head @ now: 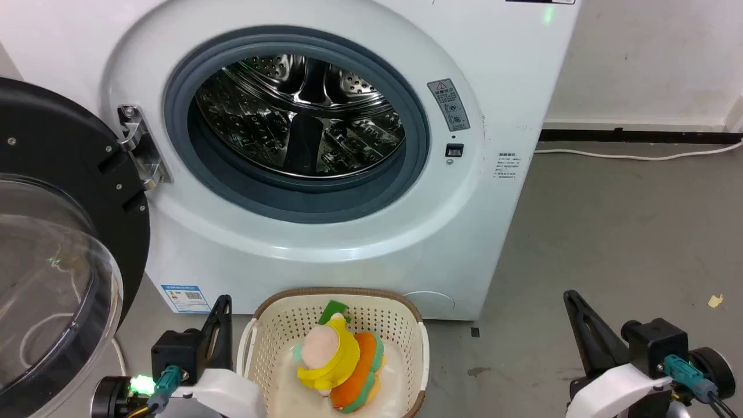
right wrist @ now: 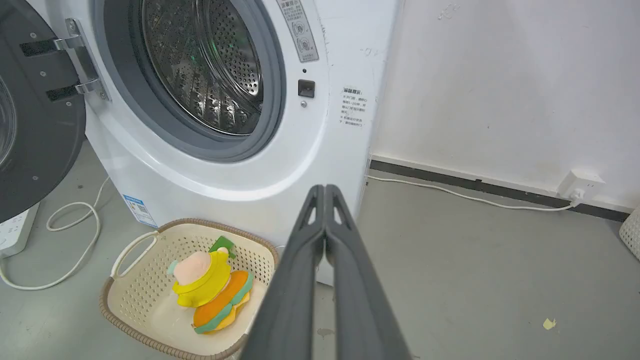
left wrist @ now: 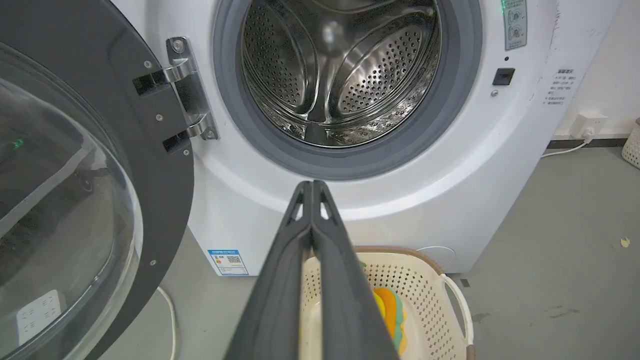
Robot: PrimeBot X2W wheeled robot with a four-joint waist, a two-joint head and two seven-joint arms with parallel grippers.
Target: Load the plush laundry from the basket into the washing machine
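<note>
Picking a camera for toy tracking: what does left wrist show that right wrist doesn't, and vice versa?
Left wrist: the clear door dome, the drum head-on; the left fingers hide most of the toy. Right wrist: the toy's peach head and yellow top in plain sight, beside the right fingers. Both: the open washing machine, the basket, the wall socket; each pair of fingers shut.

The head view looks forward and down from just before the washing machine (head: 325, 244), with the port (head: 296, 203) high and the basket (head: 278, 334) at the bottom edge. The left wrist view faces the port squarely along the left tool (left wrist: 312, 186). The right wrist view looks at it obliquely from the right, along the right tool (right wrist: 325, 190). All three views share the port and basket.
</note>
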